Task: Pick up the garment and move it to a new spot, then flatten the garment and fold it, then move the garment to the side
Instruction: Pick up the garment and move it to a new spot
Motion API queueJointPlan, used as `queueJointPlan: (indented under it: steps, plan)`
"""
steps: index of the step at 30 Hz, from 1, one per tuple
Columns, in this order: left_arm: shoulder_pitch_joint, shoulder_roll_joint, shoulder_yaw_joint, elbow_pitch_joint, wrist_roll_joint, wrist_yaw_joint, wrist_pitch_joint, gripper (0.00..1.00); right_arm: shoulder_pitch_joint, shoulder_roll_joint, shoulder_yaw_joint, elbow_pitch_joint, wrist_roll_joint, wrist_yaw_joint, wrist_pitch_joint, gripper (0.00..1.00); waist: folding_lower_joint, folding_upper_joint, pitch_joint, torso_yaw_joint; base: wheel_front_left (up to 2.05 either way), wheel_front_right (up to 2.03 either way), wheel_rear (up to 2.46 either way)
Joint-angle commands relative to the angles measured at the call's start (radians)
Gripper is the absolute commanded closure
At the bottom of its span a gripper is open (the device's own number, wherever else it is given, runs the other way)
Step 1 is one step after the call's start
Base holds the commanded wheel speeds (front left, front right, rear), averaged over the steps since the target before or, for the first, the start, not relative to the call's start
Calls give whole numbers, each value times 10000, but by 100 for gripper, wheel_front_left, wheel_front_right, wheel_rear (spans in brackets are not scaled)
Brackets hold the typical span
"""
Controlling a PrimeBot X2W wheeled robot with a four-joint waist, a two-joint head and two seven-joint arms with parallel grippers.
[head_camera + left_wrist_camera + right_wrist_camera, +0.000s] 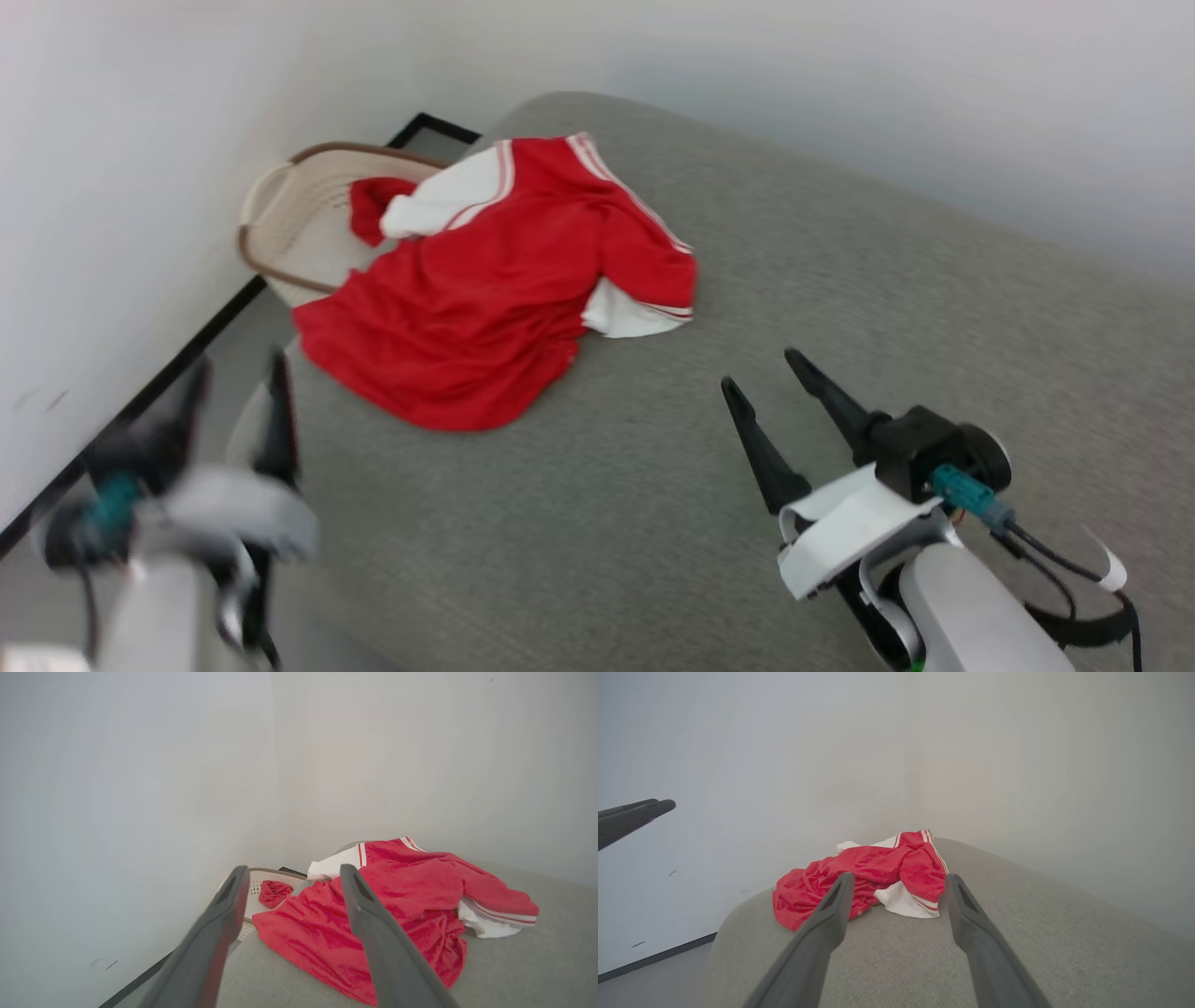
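The red jersey point(485, 299) lay crumpled on the grey cushion point(653, 485), ahead of both sets of jaws and touching neither. The left gripper point(240, 366) had its jaws wide open and empty, and so did the right gripper point(761, 369). Beyond the red jersey, a pale basket point(280, 215) held a small red cloth point(372, 207).

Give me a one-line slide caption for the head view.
Left gripper and right gripper, both open, face the crumpled red jersey on the grey cushion; basket with red cloth beside it.
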Motion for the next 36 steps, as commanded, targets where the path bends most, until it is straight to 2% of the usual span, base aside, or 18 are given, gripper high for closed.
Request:
queueJointPlan:
  steps: [1, 8, 11, 14, 16, 20, 23, 25, 29, 32, 36]
  plan:
    - [-820, 322, -120, 384, -19, -76, 31, 0, -181, -68, -46, -167, -149, 1, -7, 0, -1, 0, 932, -1431, 0, 0, 0]
    - [-3776, 1765, -625, 2741, -328, -175, 487, 0, -727, -34, -342, -678, -385, 1, -7, 0, -1, 0, 2229, -3263, 0, 0, 0]
    - [-4816, 2230, -1176, 3675, -867, -164, 909, 0, -927, 27, -376, -854, -448, 1, -7, 0, -1, 0, 2723, -3908, 0, 0, 0]
    - [-5638, 2935, -1913, 4443, -1536, -154, 1607, 0, -1116, 57, -480, -1034, -487, 1, -7, 0, -1, 0, 3170, -4450, 0, 0, 0]
    - [-6049, 3257, -2293, 5004, -2189, -145, 2441, 0, -1255, 111, -516, -1146, -520, 1, -7, 0, -1, 0, 3425, -4818, 0, 0, 0]
    - [-6410, 3863, -3124, 5645, -3593, -140, 4994, 0, -1416, 180, -597, -1340, -542, 1, -7, 0, -1, 0, 3804, -5450, 0, 0, 0]
    - [-6502, 4347, -3371, 5942, -4578, -140, 6841, 0, -1489, 242, -630, -1515, -580, 1, -7, 0, -1, 0, 4043, -5793, 0, 0, 0]
    - [-6551, 4644, -3359, 6149, -5083, -141, 7582, 0, -1488, 256, -630, -1621, -632, 1, -5, 0, -1, 0, 4158, -5954, 0, 0, 0]
    - [-6583, 4891, -3302, 6461, -5879, -143, 8332, 0, -1460, 274, -557, -1811, -687, 1, -5, 0, -1, 0, 4348, -6137, 0, 0, 0]
    - [-6492, 4782, -3368, 6587, -6106, -149, 8528, 0, -1476, 249, -620, -1913, -708, 1, -7, 0, -1, 0, 4484, -6157, 0, 0, 0]
    - [-6395, 4328, -3504, 6732, -6531, -152, 8590, 0, -1598, 196, -651, -2010, -813, 1, -7, 0, -1, 0, 4767, -6114, 0, 0, 0]
